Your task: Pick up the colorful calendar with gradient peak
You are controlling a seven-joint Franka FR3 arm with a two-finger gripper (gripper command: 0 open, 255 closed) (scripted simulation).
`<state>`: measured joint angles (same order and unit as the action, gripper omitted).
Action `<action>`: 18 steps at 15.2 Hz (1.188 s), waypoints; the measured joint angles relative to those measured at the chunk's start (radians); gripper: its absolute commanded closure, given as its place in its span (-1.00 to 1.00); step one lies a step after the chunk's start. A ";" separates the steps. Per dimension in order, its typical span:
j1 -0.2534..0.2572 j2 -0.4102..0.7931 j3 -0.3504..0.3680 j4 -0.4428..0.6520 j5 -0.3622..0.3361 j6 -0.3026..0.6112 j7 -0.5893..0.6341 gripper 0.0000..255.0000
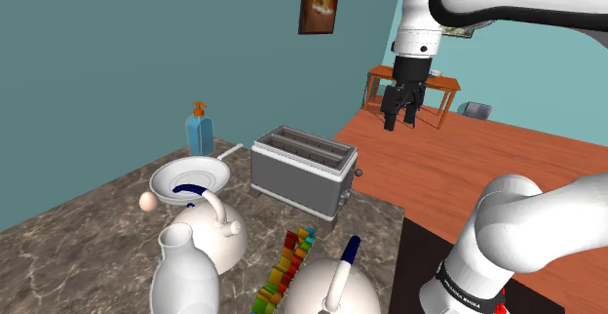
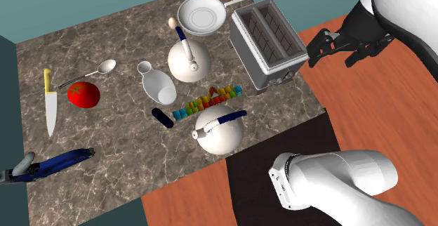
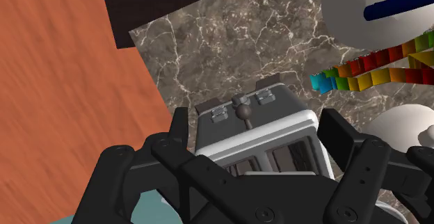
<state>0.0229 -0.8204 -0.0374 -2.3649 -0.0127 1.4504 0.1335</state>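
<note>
The calendar (image 2: 209, 100) is a row of rainbow-coloured blocks with a small triangular peak. It stands on the marble counter between two white kettles (image 2: 188, 61) (image 2: 219, 130). In the shoulder view the calendar (image 1: 287, 266) is near the lower edge. My gripper (image 1: 401, 119) hangs open and empty high in the air, beyond the toaster's (image 1: 302, 169) lever end and off the counter's edge. In the second exterior view the gripper (image 2: 312, 53) sits right of the toaster (image 2: 269, 43). In the wrist view the open fingers (image 3: 177, 129) frame the toaster (image 3: 278, 129), with the calendar (image 3: 375, 66) further off.
On the counter (image 2: 119, 42) are a white vase (image 2: 156, 83), a white pan (image 2: 202, 14), an egg (image 2: 173, 22), a tomato (image 2: 83, 94), a knife (image 2: 49, 102), a spoon (image 2: 88, 72) and a small dark blue object (image 2: 163, 117). A blue soap bottle (image 1: 200, 130) stands at the back.
</note>
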 measured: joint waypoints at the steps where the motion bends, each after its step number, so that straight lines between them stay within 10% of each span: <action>1: 0.000 0.000 0.000 0.000 0.000 0.000 0.000 -1.00; 18: -0.043 -0.080 0.566 -0.196 0.337 0.212 0.795 -1.00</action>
<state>-0.0197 -0.9008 0.5290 -2.5608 0.3246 1.6622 0.9289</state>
